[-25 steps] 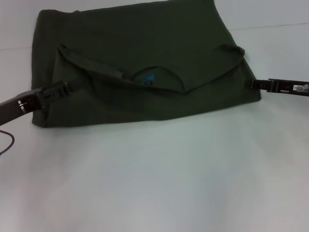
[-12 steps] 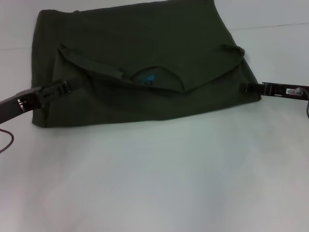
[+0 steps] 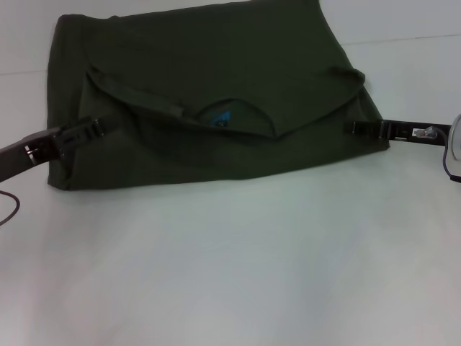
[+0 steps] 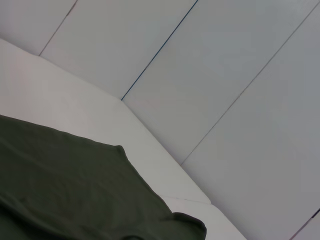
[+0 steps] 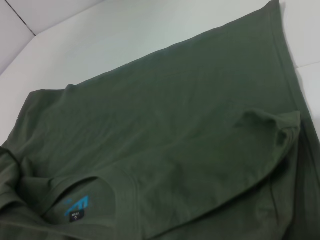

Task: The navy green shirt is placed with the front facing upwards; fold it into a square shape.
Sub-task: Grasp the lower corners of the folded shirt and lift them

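Note:
The navy green shirt (image 3: 216,79) lies flat on the white table (image 3: 230,267), its upper part folded down with both sleeves tucked in. The collar and blue neck label (image 3: 221,120) face up. The chest lettering is hidden. My left gripper (image 3: 97,128) is held high at the shirt's left edge, over the cloth. My right gripper (image 3: 354,128) reaches in from the right and lies over the shirt's right edge. The right wrist view shows the shirt (image 5: 175,125), its label (image 5: 77,206) and a folded sleeve (image 5: 265,122). The left wrist view shows a corner of the shirt (image 4: 65,185).
White table surface stretches in front of the shirt toward me. A thin dark cable (image 3: 11,209) hangs below my left arm. A cable loop (image 3: 454,151) sits on my right arm at the frame's edge. Pale wall panels (image 4: 200,75) stand behind the table.
My right gripper has moved left, from just off the shirt's right edge to over it. My left gripper has stayed at the left edge. The shirt has not moved.

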`<action>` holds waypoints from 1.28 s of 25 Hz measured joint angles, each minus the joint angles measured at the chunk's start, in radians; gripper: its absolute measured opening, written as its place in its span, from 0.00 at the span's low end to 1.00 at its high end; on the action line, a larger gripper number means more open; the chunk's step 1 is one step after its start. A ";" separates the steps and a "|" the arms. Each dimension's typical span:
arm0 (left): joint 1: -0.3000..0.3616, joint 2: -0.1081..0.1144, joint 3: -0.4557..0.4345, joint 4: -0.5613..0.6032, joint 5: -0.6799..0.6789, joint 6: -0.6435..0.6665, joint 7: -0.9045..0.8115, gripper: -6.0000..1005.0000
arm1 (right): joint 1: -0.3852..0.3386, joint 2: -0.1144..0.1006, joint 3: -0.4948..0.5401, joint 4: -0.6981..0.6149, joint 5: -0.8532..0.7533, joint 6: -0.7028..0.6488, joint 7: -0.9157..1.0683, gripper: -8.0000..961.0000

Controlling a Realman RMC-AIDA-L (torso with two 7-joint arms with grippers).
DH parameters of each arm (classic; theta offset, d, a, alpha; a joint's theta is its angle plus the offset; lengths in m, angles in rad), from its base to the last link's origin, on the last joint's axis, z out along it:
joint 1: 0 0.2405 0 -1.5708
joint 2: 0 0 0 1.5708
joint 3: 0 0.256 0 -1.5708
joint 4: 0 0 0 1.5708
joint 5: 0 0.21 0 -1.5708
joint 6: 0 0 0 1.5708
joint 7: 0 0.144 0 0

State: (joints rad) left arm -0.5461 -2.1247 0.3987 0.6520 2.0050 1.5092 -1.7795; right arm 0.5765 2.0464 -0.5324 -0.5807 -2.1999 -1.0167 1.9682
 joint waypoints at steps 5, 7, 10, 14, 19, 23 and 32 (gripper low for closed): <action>0.000 0.000 0.000 0.000 -0.003 -0.005 0.000 0.88 | 0.000 0.000 0.000 0.007 0.000 0.000 0.000 0.59; 0.000 0.000 0.000 0.000 -0.003 -0.008 0.000 0.88 | 0.000 0.000 0.000 0.010 0.000 -0.001 0.000 0.57; -0.001 0.000 0.000 0.000 -0.005 -0.011 0.000 0.88 | -0.003 -0.002 0.000 0.010 0.000 -0.005 0.000 0.55; -0.001 0.000 0.000 0.000 -0.008 -0.012 0.000 0.89 | -0.005 -0.007 0.000 0.010 0.000 -0.011 0.000 0.53; -0.001 0.001 -0.002 0.000 -0.009 -0.019 -0.005 0.89 | -0.005 -0.012 0.000 0.010 -0.003 -0.022 0.001 0.43; -0.001 0.002 -0.003 0.000 -0.008 -0.026 -0.007 0.88 | -0.004 -0.013 0.000 0.010 -0.004 -0.023 0.006 0.34; -0.001 0.002 -0.003 0.000 0.000 -0.029 -0.009 0.88 | -0.017 -0.012 0.012 0.010 -0.002 -0.020 0.005 0.07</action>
State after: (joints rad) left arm -0.5476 -2.1230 0.3958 0.6520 2.0054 1.4800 -1.7889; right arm 0.5594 2.0339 -0.5208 -0.5709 -2.2015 -1.0368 1.9736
